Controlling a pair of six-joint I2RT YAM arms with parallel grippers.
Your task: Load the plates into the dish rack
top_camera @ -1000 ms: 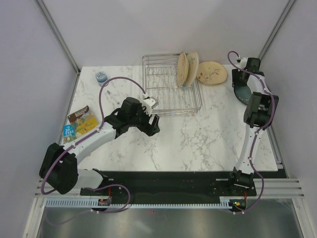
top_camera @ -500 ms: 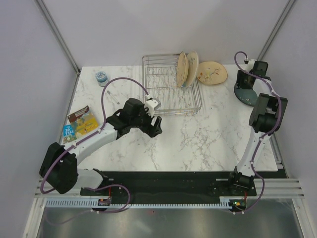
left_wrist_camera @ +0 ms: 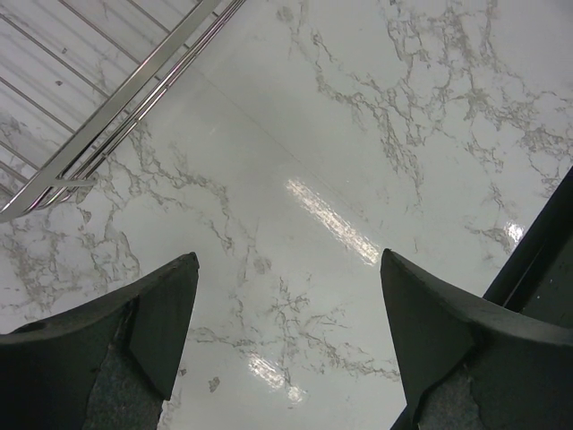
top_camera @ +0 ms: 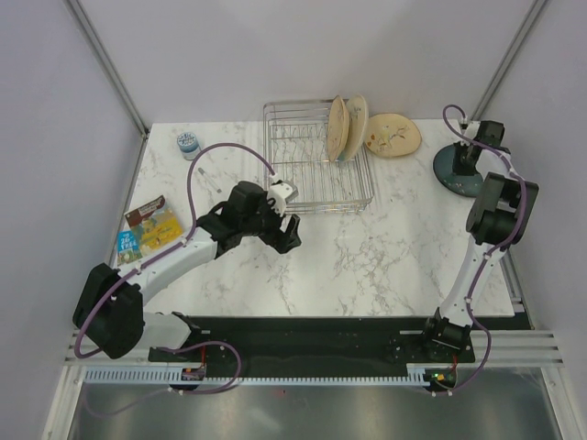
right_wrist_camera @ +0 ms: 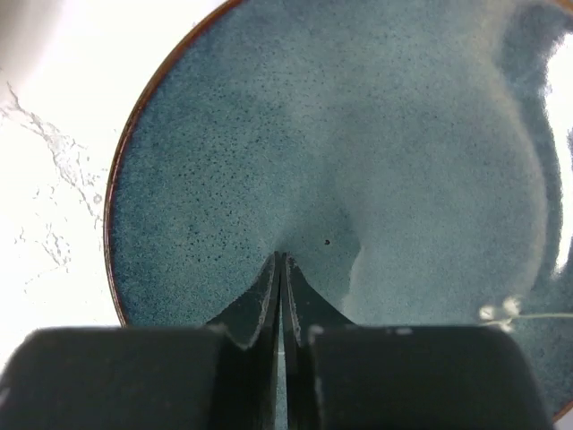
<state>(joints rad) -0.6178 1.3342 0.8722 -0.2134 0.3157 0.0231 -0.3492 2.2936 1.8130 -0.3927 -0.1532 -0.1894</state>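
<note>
The dish rack (top_camera: pixel 303 160) of silver wire stands at the back middle of the marble table; its corner shows in the left wrist view (left_wrist_camera: pixel 107 112). Two plates (top_camera: pixel 346 127) stand on edge in its right end. A cream plate with sprigs (top_camera: pixel 393 135) lies flat just right of the rack. A dark teal plate (top_camera: pixel 451 172) lies flat at the far right and fills the right wrist view (right_wrist_camera: pixel 358 170). My right gripper (right_wrist_camera: pixel 282 260) is shut, fingertips together over the teal plate's middle, nothing between them. My left gripper (left_wrist_camera: pixel 286 264) hangs open over bare marble in front of the rack.
A small blue-lidded jar (top_camera: pixel 188 143) stands at the back left. Snack packets (top_camera: pixel 147 229) lie at the left edge. A black strip (top_camera: pixel 321 335) runs along the near edge of the table. Grey walls close in both sides.
My right gripper has swung right and down over the teal plate and closed from partly open to shut. The left gripper has shifted slightly right and stayed open.
</note>
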